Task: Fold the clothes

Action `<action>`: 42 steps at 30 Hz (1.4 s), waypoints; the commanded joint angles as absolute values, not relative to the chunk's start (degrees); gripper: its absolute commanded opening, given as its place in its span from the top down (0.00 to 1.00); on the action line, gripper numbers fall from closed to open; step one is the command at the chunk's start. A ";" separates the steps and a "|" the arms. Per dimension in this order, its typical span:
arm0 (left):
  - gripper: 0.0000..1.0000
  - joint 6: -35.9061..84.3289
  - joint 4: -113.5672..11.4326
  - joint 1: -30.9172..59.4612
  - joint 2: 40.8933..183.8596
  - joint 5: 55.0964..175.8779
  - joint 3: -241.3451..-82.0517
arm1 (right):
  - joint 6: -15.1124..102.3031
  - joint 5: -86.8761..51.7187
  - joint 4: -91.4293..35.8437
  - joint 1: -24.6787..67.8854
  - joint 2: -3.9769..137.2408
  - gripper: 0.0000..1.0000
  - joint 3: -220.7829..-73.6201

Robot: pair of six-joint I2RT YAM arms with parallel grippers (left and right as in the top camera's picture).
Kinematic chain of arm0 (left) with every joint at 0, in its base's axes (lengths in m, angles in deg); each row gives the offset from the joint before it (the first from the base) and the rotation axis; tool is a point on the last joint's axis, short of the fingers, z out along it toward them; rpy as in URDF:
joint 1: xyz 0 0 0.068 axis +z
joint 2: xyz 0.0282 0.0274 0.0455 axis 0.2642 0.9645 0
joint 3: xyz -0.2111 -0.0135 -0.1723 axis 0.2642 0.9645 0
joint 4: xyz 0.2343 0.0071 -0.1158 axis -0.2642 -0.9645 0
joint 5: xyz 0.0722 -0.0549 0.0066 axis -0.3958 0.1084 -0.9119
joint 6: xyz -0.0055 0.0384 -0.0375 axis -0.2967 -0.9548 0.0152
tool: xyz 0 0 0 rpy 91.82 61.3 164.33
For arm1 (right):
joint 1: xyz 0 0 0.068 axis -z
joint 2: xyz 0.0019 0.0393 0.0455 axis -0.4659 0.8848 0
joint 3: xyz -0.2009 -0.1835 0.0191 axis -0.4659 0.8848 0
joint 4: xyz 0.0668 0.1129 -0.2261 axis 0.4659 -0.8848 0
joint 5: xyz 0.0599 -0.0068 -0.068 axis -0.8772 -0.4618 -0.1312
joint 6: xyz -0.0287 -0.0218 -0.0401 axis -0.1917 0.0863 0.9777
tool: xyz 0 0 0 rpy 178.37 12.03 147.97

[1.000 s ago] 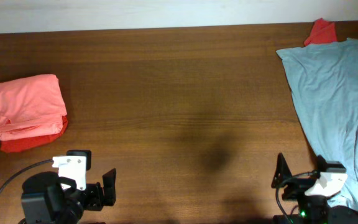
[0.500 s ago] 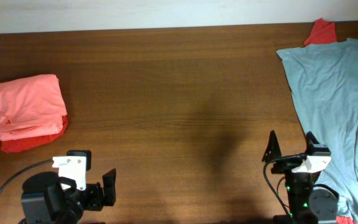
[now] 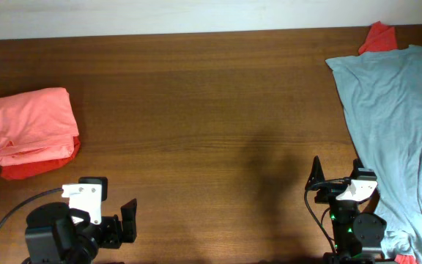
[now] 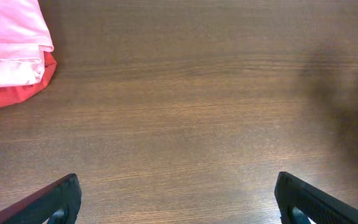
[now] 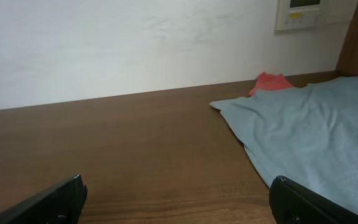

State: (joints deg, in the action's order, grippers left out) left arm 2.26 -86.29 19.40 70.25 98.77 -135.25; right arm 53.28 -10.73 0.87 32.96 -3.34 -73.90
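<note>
The left hand (image 4: 179, 208) stood wide and empty above the worktop (image 3: 211, 110), the folded salmon-pink T-shirt (image 3: 31, 125) lying on a red garment (image 3: 39, 167) ahead to its left. The right hand (image 5: 179, 202) was likewise wide and empty, with the grey-blue T-shirt (image 3: 394, 110) spread ahead to its right.

Overhead top-down; wrist views near table (image 4: 185, 124)

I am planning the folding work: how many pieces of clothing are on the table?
4: a folded salmon-pink shirt at left, on a folded red one; a grey-blue shirt spread at right; a red cloth peeking from beneath its far edge. More may lie hidden underneath.
</note>
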 commanded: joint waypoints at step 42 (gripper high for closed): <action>0.01 1.34 -55.14 16.16 50.29 96.03 -103.08 | 53.65 -11.69 0.63 33.37 -3.89 0.01 -73.64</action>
